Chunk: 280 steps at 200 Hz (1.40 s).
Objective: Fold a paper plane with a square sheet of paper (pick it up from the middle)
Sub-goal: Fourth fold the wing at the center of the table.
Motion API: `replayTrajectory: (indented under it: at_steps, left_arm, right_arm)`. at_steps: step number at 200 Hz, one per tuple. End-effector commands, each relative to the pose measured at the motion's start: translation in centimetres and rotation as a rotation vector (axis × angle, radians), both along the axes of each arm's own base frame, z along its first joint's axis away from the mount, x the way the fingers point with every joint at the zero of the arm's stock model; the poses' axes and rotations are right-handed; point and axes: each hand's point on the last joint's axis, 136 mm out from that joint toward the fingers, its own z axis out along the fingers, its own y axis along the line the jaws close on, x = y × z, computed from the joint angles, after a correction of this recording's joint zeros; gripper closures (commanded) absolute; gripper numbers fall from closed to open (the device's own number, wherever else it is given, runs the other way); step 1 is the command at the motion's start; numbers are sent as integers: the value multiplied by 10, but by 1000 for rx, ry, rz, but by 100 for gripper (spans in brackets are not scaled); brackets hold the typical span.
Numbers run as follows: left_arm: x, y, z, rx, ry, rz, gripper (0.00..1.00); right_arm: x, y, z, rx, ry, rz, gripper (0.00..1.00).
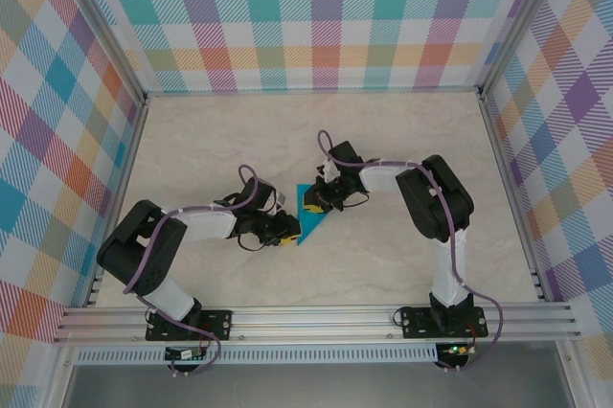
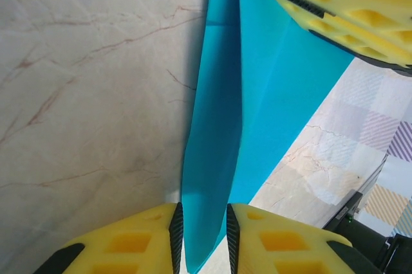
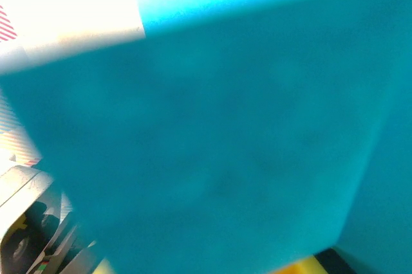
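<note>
The square sheet of paper (image 1: pixel 314 224), teal-blue and folded into a triangle, lies on the marble table between both grippers. My left gripper (image 1: pixel 283 229) is at its lower left corner. In the left wrist view a raised flap of the paper (image 2: pixel 212 145) runs down between my yellow fingers, filling the narrow gap at the left gripper (image 2: pixel 205 222). My right gripper (image 1: pixel 316 202) sits over the paper's upper corner, and one of its yellow fingers (image 2: pixel 347 4) rests on the sheet. The right wrist view has blurred teal paper (image 3: pixel 212 139) close against the lens, hiding the jaws.
The marble table (image 1: pixel 402 140) is bare behind and to the right of the arms. Checked walls stand on three sides behind aluminium posts. An aluminium rail (image 1: pixel 316 317) runs along the near edge, where both arm bases are bolted.
</note>
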Motion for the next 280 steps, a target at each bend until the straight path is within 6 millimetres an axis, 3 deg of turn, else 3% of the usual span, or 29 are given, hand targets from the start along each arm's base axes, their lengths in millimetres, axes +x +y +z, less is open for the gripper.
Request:
replayTrajectory:
  at_steps: [1, 27, 66, 88, 145, 183, 231, 280]
  left_arm:
    - [6, -4, 8, -8, -31, 10, 76]
    - [6, -5, 5, -12, -25, 10, 81]
    - [3, -7, 2, -30, -8, 6, 96]
    - [-3, -6, -2, -29, 9, -9, 98]
    - [-24, -4, -23, -16, 110, -71, 98]
    - [-27, -5, -24, -22, 120, -81, 98]
    - [-34, -3, -28, 6, 141, -107, 87]
    - [-38, -2, -29, 27, 150, -127, 99]
  right_arm:
    - [-32, -33, -73, -214, 127, -15, 84]
    - [-31, -32, -73, -214, 126, -13, 84]
    - [-33, -33, -75, -219, 130, -14, 84]
    - [-34, -34, -76, -222, 132, -15, 84]
    - [-36, -36, -81, -231, 139, -17, 84]
    - [-37, -38, -84, -240, 144, -19, 84]
    - [-38, -39, -84, -248, 142, -17, 84]
    - [-38, -40, -86, -253, 145, -16, 84]
